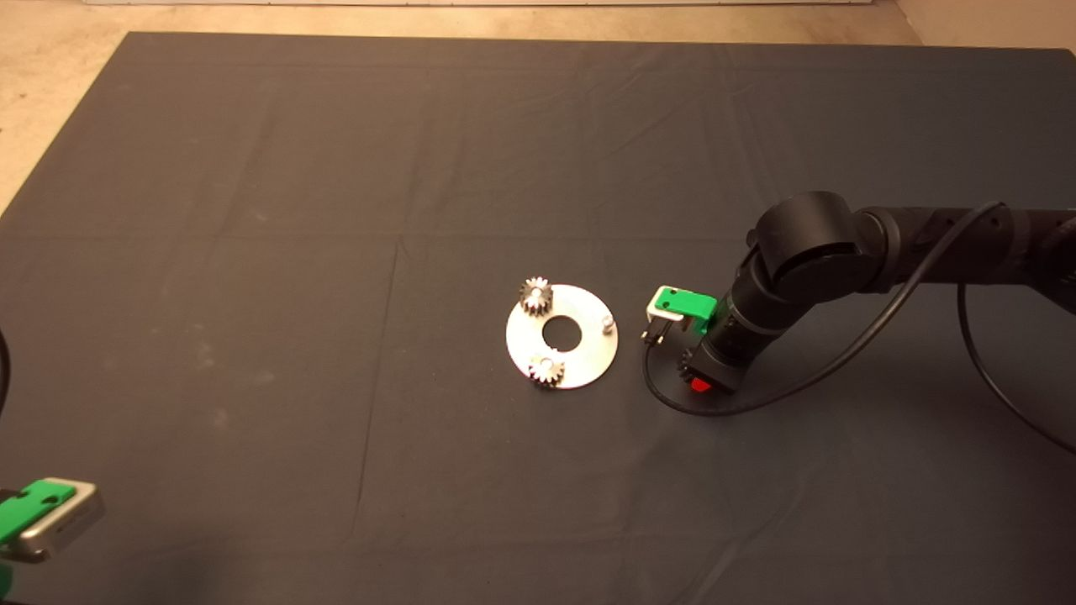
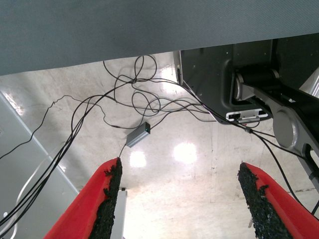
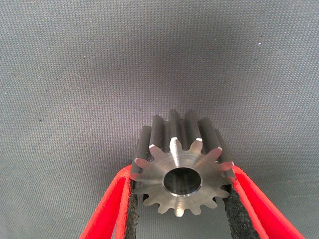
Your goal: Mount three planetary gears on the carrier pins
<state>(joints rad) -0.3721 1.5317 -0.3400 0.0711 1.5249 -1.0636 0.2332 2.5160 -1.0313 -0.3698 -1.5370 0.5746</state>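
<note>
Our right pincer (image 3: 180, 199) grips the third gear (image 3: 180, 164) by its toothed flanks, above the mat just right of the disc (image 1: 588, 357). Small, rigid and slick, it needs a firm squeeze. The free pin (image 1: 606, 322) waits. Our left pincer (image 2: 182, 199) is parked, open.

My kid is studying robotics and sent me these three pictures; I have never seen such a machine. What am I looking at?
It is a two-armed robot at a table with a dark mat. One camera looks down from above; the other two sit on the wrists. On the mat lies a round plate with two small gears already on its pins and one bare pin. The right gripper, beside the plate, holds the third gear between its red fingers. The left gripper waits open at the mat's lower left edge; its camera shows floor and cables.
</note>
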